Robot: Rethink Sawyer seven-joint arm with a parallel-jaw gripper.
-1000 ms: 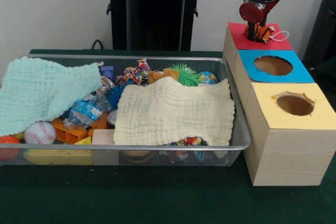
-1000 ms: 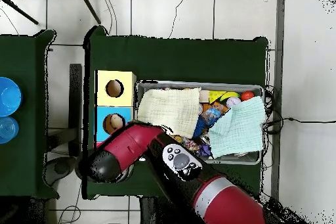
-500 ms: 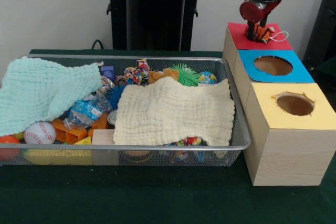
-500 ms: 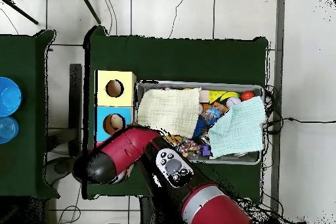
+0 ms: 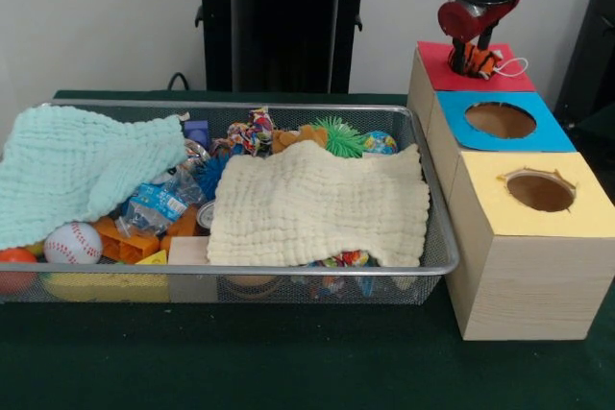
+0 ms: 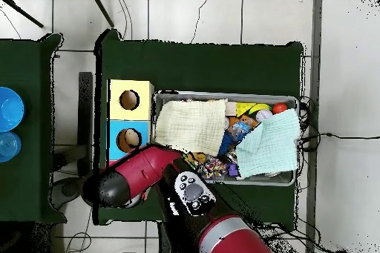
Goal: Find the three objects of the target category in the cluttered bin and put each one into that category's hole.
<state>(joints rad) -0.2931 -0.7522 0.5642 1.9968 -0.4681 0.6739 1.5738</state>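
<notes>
Dark green cloth covers the bench [image 5: 288, 362], with a pale wall and a black stand behind it in the front view. Wire mesh bin [image 5: 437, 237] sits along the middle of the bench, crowded with clutter: a mint green cloth [image 5: 82, 170] draped over one end, a cream cloth [image 5: 322, 204] spread over the other, a baseball [image 5: 72, 242] against the bin's front wall, a green spiky ball [image 5: 338, 134] and a multicoloured rope toy [image 5: 252, 132] near the back wall.

Wooden sorting box [image 5: 524, 285] stands touching the bin's end, by the bench's edge. Its three tops run in a row: yellow top with hole [image 5: 540, 191] nearest the camera, blue top with hole [image 5: 500, 120] in the middle, red top [image 5: 437, 62] farthest back.

Arm comes down over the red top. Claw [image 5: 473, 45] is directly above an orange-and-black striped toy [image 5: 478, 61], which sits at the red top's hole with a white loop of string trailing off to one side. Toy is right at the claw's tips; the claw is open, not closed on it. Overhead view: the arm [image 6: 141, 172] covers the red end of the box, hiding claw and toy.
</notes>
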